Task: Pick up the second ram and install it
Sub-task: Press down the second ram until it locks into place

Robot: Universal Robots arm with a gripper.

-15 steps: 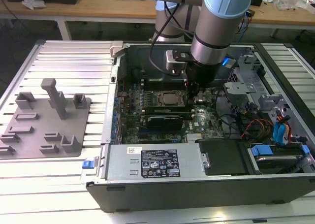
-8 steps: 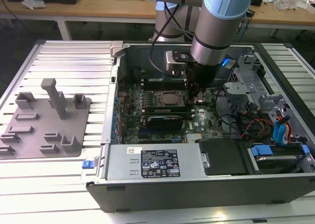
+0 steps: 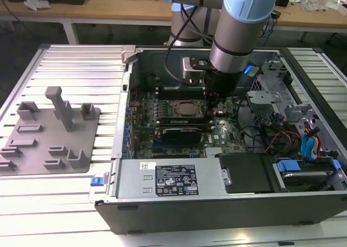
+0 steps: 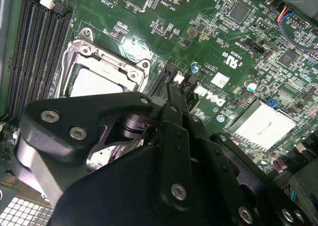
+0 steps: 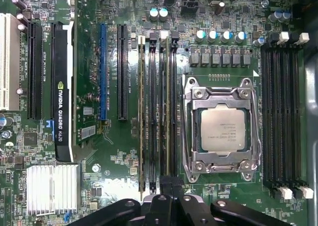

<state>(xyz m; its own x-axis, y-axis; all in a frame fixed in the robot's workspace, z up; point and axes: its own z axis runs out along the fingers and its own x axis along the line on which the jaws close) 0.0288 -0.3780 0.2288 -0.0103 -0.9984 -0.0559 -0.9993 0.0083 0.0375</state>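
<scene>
ram stick [image 5: 163,112]: looks stood on edge in slot row just beside cpu socket [image 5: 222,129], mid-board
long axis: runs parallel to socket's side
gripper [image 5: 168,186]: right over one end of stick, in line w/ it
jaws: drawn together, no gap seen; real pinch on stick, cant tell
room: socket close on one side, free slots on other, graphics card [image 5: 62,87] well apart

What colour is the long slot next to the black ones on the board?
Blue: the long narrow blue slot on the green circuit board, best in the first wrist view.
</scene>
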